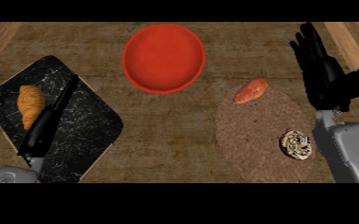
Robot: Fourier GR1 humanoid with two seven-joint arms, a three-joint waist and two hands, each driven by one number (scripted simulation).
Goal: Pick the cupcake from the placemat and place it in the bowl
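A small cupcake (296,144) with a pale, dark-speckled top sits near the right edge of a round brown placemat (256,133). A red bowl (164,58) stands at the back middle of the counter, with nothing in it. My right hand (319,71) is raised at the right edge, fingers straight and pointing away, just beyond and right of the placemat and apart from the cupcake. My left hand (48,123) lies low at the left over a dark board, its fingers stretched out flat and holding nothing.
An orange carrot-like piece (250,91) lies on the placemat's far edge. A black marbled cutting board (88,123) at the left carries a croissant (30,105). The counter is wood-grained.
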